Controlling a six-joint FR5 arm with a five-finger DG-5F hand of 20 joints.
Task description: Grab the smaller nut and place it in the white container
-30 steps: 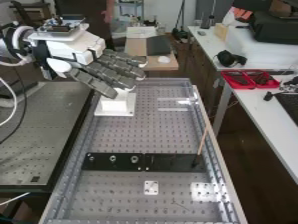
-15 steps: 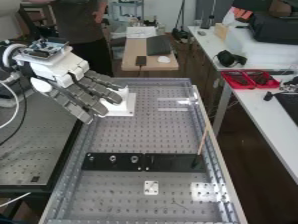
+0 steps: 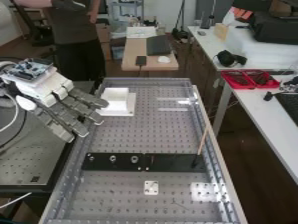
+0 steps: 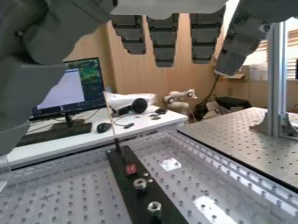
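Rm abv blk bar (image 3: 174,162), beside wht container

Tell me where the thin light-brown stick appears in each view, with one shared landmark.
High view: the thin light-brown stick, lower right, near the right end of the flat black bar.
Wrist view: the stick rises at the bar's far end.
Landmark: the bar.

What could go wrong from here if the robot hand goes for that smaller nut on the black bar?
The smaller nut stands in a row with the larger nut, so the wide-spread fingers might tip or grab that one instead. The robot hand also looks close to the white container, and could bump it on a careless move. And a nut that small may slip from such thick fingers.
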